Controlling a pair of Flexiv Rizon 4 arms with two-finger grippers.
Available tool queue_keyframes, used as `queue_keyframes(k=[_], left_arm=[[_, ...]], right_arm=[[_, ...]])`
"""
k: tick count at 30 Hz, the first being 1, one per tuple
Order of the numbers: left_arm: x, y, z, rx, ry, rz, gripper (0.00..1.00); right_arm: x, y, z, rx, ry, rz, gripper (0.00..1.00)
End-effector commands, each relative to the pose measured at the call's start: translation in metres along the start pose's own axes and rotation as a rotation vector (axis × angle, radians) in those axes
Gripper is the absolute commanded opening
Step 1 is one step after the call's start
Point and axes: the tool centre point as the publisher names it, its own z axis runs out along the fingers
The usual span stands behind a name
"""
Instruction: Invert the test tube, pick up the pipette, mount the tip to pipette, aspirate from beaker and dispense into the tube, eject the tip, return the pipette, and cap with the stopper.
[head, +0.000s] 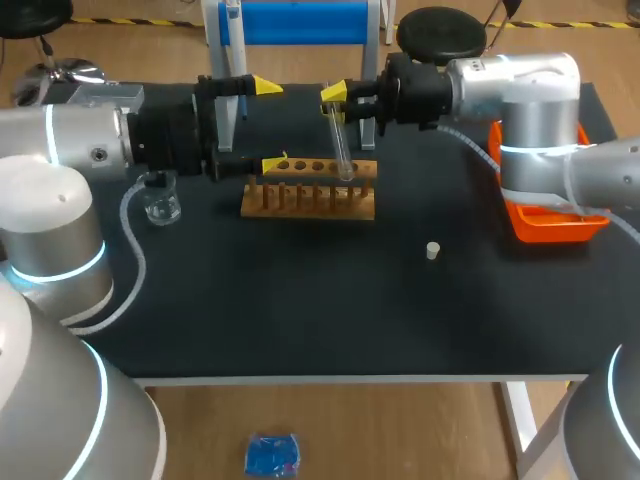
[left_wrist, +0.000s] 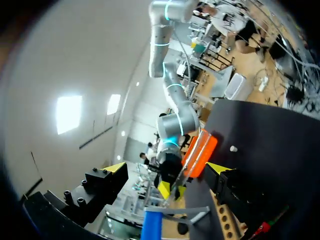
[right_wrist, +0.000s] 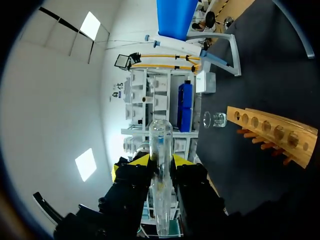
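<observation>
Clear glass test tube (head: 342, 148), clamped in the right gripper (head: 336, 100) above the slotted wooden rack (head: 310, 195), apparently mid-inversion; next, bringing the left gripper to it. Left gripper (head: 268, 125) gapes open.

table (head: 300, 320): matte black top, pale front edge | floor (head: 400, 430): light brown wood | ceiling (left_wrist: 75, 60): white, with bright rectangular light panels (left_wrist: 68, 114)

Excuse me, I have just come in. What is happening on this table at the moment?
The right gripper is shut on a clear test tube and holds it roughly level, well above the wooden rack. The left gripper is open near the rack's other end and grips nothing. The beaker and the small stopper stand untouched on the table.
</observation>
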Motion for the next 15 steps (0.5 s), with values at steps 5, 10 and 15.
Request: queue_keyframes(k=[5,10,15], left_arm=[[0.005,-0.012,0.027,-0.02,0.07,0.42,1.0],[0.014,-0.015,0.039,-0.004,0.104,0.477,1.0],[0.028,-0.014,0.051,0.009,0.108,0.51,1.0]], right_arm=[[0.001,-0.001,0.0,-0.002,-0.003,-0.001,0.0],[0.001,-0.001,0.0,-0.002,-0.003,-0.001,0.0],[0.001,-0.001,0.0,-0.002,-0.003,-0.001,0.0]])
